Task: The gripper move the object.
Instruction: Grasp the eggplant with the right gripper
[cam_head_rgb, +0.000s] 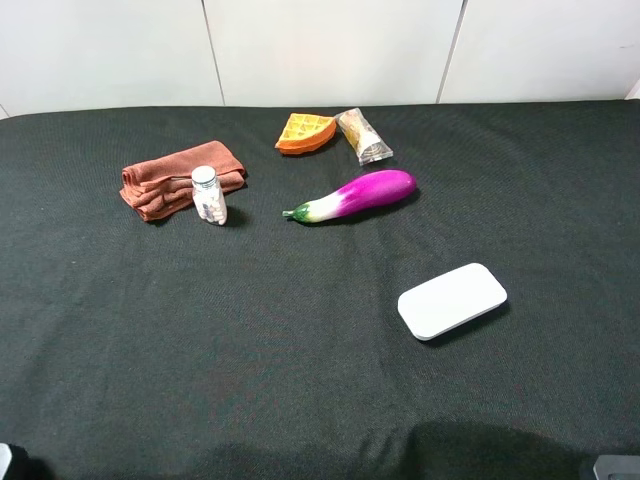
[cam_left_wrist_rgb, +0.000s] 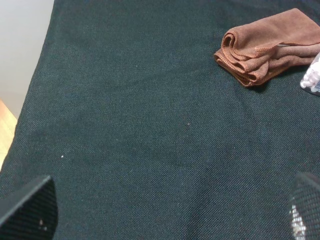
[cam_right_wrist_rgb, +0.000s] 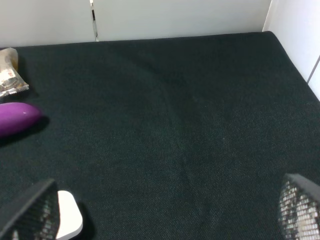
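Observation:
The eggplant lies on the black cloth table, right of centre toward the back, its green stem pointing left. Its purple end also shows in the right wrist view. My right gripper is open and empty; its fingers stand wide apart, well short of the eggplant, near the table's front right. My left gripper is open and empty over bare cloth at the front left, far from the eggplant. In the high view only slivers of the arms show at the bottom corners.
A white flat case lies in front of and to the right of the eggplant, by my right fingers. An orange waffle wedge and a wrapped snack lie behind it. A brown cloth and a small white bottle are at the left.

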